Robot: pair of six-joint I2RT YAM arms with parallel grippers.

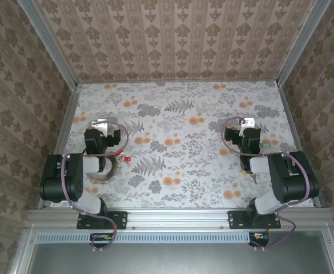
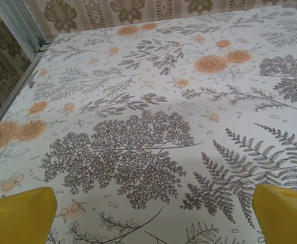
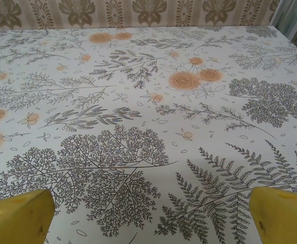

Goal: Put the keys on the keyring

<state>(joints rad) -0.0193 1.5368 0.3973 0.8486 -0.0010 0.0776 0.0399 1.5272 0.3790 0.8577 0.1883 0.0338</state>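
A tabletop printed with grey ferns and orange roses is stretching between three panels of beige damask wallpaper. Aluminium posts are running up the back corners, and an aluminium rail is edging the near side. Soft, even light is falling across it.

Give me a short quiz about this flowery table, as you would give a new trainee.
1. True or false: the left gripper holds a key.
2. The red-headed key lies nearest to: A) the chain keyring, B) the table's right edge, C) the back wall.
3. Fill in: the right gripper has its jaws ____.

Key: 1 false, its jaws are wide open with only tablecloth between them. 2 A. 3 open.
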